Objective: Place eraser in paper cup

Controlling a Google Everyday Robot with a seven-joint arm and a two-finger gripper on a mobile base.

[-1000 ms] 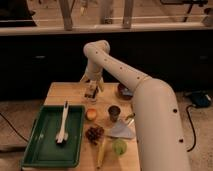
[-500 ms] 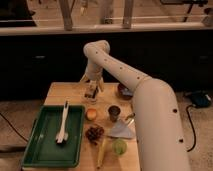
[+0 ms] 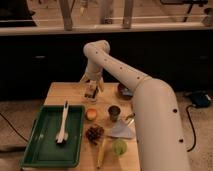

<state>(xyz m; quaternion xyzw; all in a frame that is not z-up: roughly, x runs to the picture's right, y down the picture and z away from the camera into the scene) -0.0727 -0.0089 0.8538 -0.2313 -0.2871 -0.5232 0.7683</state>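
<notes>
The paper cup (image 3: 114, 112) is small, dark and tapered, and stands upright near the middle of the wooden table (image 3: 62, 93), just right of an orange fruit (image 3: 91, 114). My gripper (image 3: 91, 93) hangs from the white arm over the far part of the table, behind and left of the cup. Something small and pale sits at the gripper, perhaps the eraser; I cannot make it out.
A green tray (image 3: 52, 145) with a white utensil (image 3: 62, 126) lies at front left. A dark red bowl (image 3: 124, 90) stands at back right. A bunch of dark grapes (image 3: 94, 133), a banana (image 3: 101, 151), a green fruit (image 3: 119, 147) and a grey napkin (image 3: 121, 129) lie near the front.
</notes>
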